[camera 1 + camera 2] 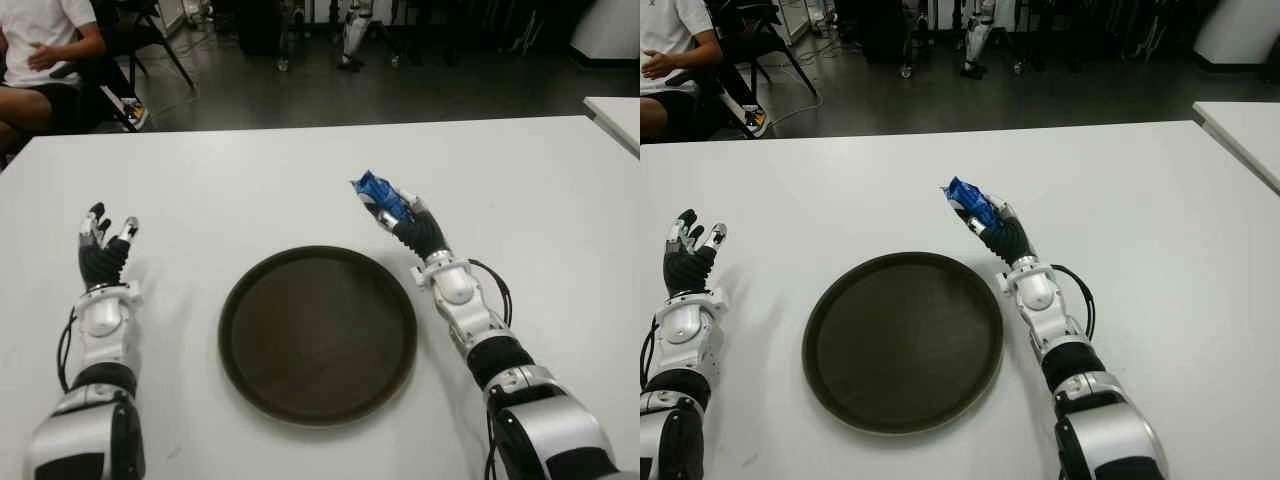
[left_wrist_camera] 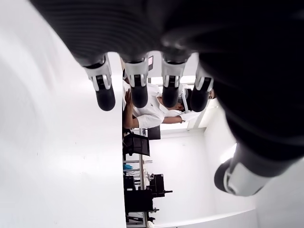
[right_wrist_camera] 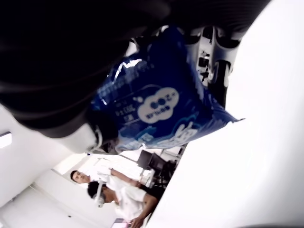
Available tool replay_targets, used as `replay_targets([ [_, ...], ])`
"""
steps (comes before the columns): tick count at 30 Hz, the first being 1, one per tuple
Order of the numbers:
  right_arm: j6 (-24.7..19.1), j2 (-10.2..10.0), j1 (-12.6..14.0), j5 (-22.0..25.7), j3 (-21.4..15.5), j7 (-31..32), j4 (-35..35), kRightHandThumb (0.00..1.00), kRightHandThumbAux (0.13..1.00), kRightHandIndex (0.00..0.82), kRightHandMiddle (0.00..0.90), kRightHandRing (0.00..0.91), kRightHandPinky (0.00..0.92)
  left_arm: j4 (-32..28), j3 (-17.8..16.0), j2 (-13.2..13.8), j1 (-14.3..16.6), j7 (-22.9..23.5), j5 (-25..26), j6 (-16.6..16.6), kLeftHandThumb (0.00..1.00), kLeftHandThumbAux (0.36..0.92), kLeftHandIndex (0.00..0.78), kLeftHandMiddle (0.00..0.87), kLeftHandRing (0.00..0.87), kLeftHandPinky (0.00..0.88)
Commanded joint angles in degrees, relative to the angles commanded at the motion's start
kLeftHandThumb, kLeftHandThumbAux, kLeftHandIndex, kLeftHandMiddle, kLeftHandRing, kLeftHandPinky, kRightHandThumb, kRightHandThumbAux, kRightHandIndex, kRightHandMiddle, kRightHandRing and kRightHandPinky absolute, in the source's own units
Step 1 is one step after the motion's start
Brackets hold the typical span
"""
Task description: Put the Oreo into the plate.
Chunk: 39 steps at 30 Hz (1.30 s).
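Note:
A blue Oreo packet [image 1: 378, 193] is gripped in my right hand [image 1: 405, 218], just beyond the far right rim of the plate. In the right wrist view the packet [image 3: 164, 107] fills the space between the curled fingers, its white logo showing. The round dark brown plate [image 1: 318, 333] lies flat on the white table [image 1: 250, 190] between my two arms, with nothing on it. My left hand [image 1: 104, 240] shows to the left of the plate, fingers [image 2: 138, 90] spread and holding nothing.
A second white table's corner [image 1: 615, 115] is at the far right. A seated person [image 1: 40, 50] and chairs are beyond the table's far left edge. Dark floor with equipment lies behind.

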State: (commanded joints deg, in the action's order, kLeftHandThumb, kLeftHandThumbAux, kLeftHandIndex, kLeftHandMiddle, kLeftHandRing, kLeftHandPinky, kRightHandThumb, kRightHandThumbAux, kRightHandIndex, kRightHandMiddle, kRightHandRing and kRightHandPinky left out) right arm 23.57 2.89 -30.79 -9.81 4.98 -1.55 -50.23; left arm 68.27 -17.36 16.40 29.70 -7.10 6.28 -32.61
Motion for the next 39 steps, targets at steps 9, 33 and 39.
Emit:
replay_targets([
  [9,2.6,1.5,1.9,-3.0,2.0,-0.3,4.1,0.710,0.713,0.442,0.837,0.846,0.851,-0.1,-0.3,-0.4,0.1,0.8,0.5,-0.7,0.000,0.665,0.000,0.000,0.000,0.000],
  [33,-16.0,-0.4,5.3,29.7,-7.0,35.6,18.8,0.709,0.713,0.441,0.838,0.846,0.859,0.0,0.1,-0.1,0.2,-0.3,-0.3,-0.5,0.000,0.676,0.000,0.000,0.000,0.000],
  [39,-19.7,-0.1,6.2,30.8,-7.2,37.7,22.7,0.711,0.711,0.441,0.848,0.850,0.864,0.2,0.1,0.0,0.2,-0.3,-0.2,-0.2,0.000,0.670,0.000,0.000,0.000,0.000],
])
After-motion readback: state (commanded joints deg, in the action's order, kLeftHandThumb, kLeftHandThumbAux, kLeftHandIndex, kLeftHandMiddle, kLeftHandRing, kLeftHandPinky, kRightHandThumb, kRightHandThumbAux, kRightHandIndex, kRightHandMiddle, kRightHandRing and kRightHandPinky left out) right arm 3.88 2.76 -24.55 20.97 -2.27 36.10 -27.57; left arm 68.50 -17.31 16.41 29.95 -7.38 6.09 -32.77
